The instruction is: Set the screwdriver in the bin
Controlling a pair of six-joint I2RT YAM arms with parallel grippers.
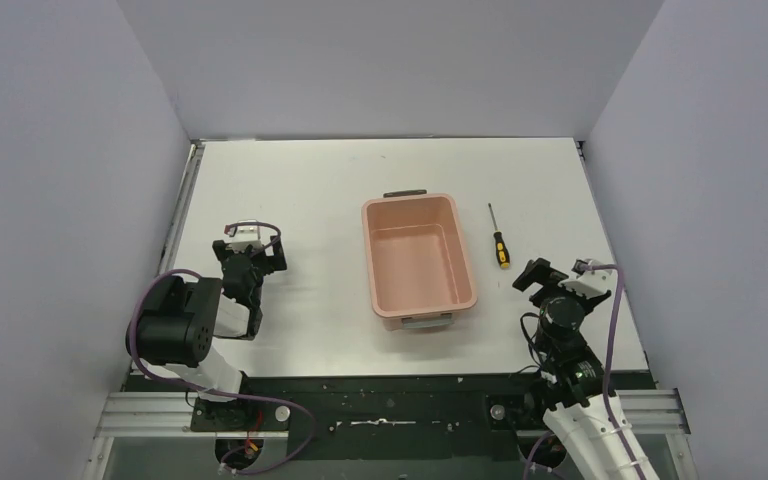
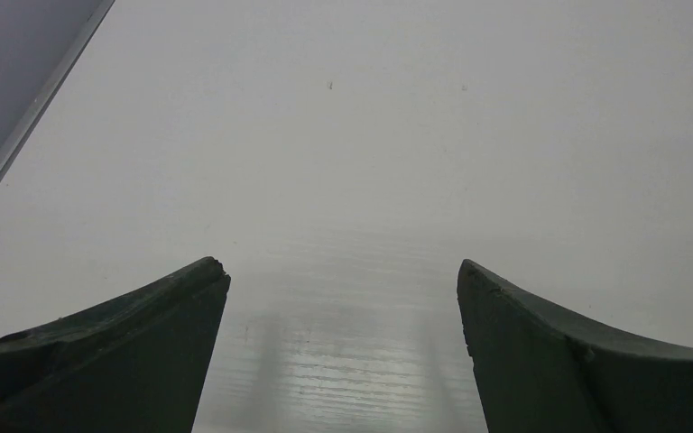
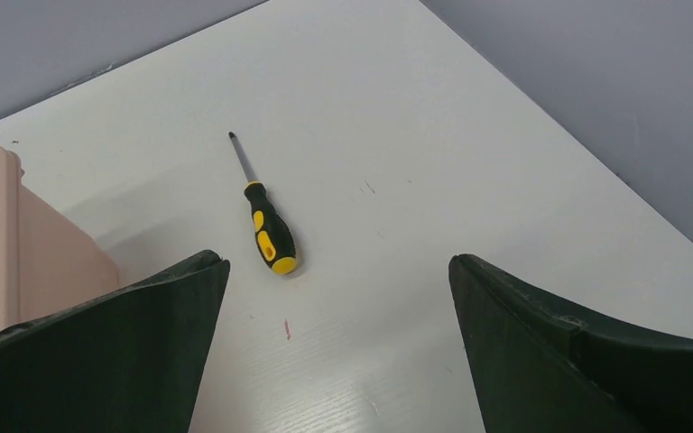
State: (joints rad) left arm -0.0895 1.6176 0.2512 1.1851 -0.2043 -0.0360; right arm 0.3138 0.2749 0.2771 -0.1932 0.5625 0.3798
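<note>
The screwdriver [image 1: 499, 240], with a thin dark shaft and a yellow-and-black handle, lies flat on the white table just right of the bin [image 1: 465, 262], its tip pointing away. The bin is a salmon-pink tub, empty, with grey handles at its short ends. In the right wrist view the screwdriver [image 3: 266, 221] lies ahead and left of centre, and the bin's wall [image 3: 27, 262] shows at the far left. My right gripper [image 1: 538, 274] [image 3: 336, 266] is open and empty, a little nearer than the handle end. My left gripper [image 1: 250, 250] [image 2: 341, 271] is open and empty over bare table, left of the bin.
Grey walls enclose the table on the left, back and right. A metal rail [image 1: 185, 205] runs along the table's left edge. The table's right edge [image 3: 595, 153] lies well to the right of the screwdriver.
</note>
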